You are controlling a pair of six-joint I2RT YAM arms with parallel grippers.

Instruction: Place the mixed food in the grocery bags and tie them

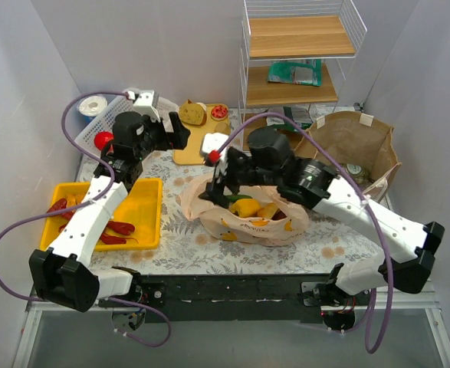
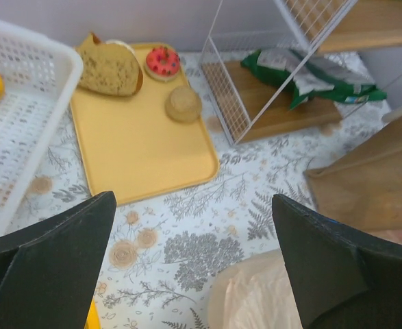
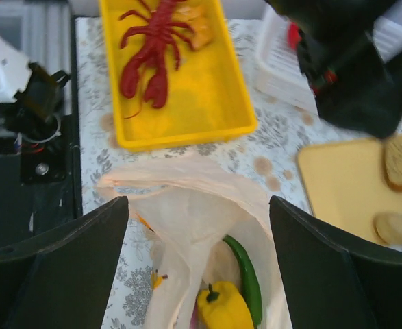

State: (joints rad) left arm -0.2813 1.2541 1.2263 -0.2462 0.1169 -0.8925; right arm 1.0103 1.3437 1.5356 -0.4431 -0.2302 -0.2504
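My right gripper, released and empty, hangs directly over the open mouth of the peach bag, which holds a yellow pepper. My left gripper, likewise spread empty, is nearer the bread beyond.

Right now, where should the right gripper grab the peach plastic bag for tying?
Likely the raised rim fold of the peach plastic bag, from straight above: that thin edge stands clear of the yellow pepper and green pepper, under the open right gripper.
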